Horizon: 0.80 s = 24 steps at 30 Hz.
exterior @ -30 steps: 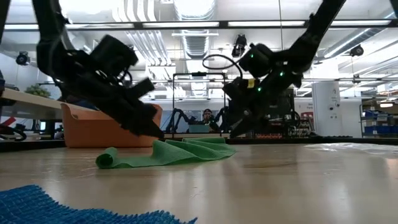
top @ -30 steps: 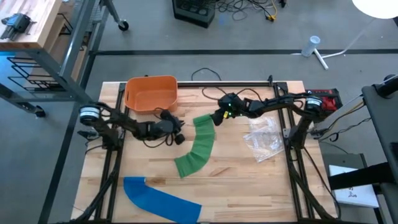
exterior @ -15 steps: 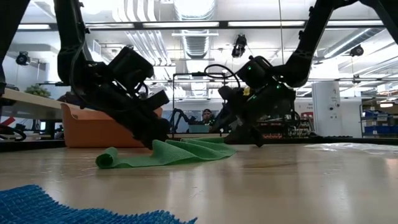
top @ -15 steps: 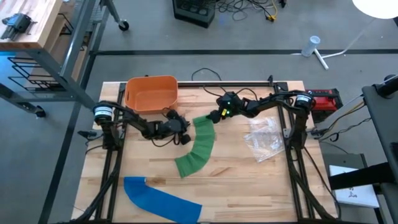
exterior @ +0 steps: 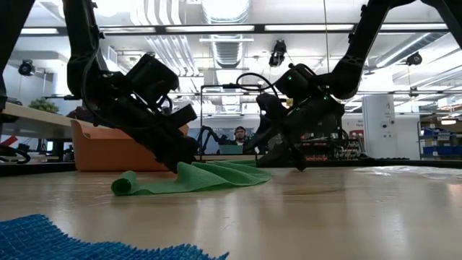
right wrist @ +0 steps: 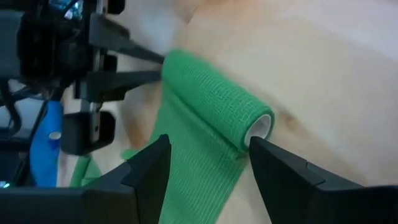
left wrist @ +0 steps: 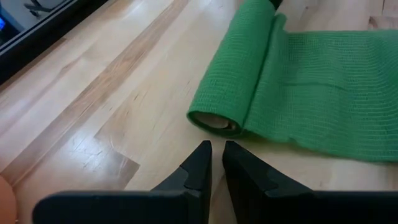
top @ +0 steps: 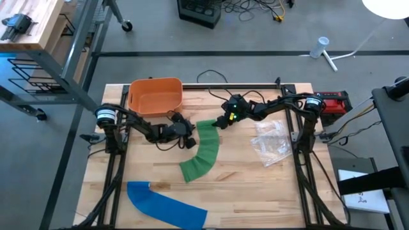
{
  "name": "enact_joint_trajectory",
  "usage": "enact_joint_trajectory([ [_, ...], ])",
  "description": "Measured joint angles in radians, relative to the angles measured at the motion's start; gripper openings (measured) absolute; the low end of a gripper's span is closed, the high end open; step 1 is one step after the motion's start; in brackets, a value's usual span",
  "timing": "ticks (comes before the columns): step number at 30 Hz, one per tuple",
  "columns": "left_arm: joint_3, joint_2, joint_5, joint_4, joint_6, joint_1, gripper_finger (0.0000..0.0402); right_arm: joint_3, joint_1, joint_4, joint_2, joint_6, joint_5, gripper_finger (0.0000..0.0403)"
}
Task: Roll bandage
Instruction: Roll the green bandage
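The left gripper (left wrist: 216, 163) is nearly closed and empty beside the half-rolled green mesh bandage (left wrist: 273, 93). Only the right wrist view shows the half-open right gripper (right wrist: 208, 162) at the roll's end.

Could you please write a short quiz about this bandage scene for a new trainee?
1. True or false: the green bandage is already fully rolled.
2. Which gripper is open: A) left gripper, B) right gripper?
3. What colour is the bin behind the left arm?

Key: 1 false, only one end is rolled up; 2 B; 3 orange.
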Motion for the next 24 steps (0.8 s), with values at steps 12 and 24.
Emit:
enact_joint_trajectory([
  [12,0.011,0.0,0.006,-0.002,0.0,0.0,0.0039,0.046,0.001,0.007,0.0,-0.002,0.053,0.0217],
  [24,0.011,0.0,0.005,0.001,0.0,0.0,0.0039,0.048,0.035,0.018,0.005,0.008,0.056,0.0206],
])
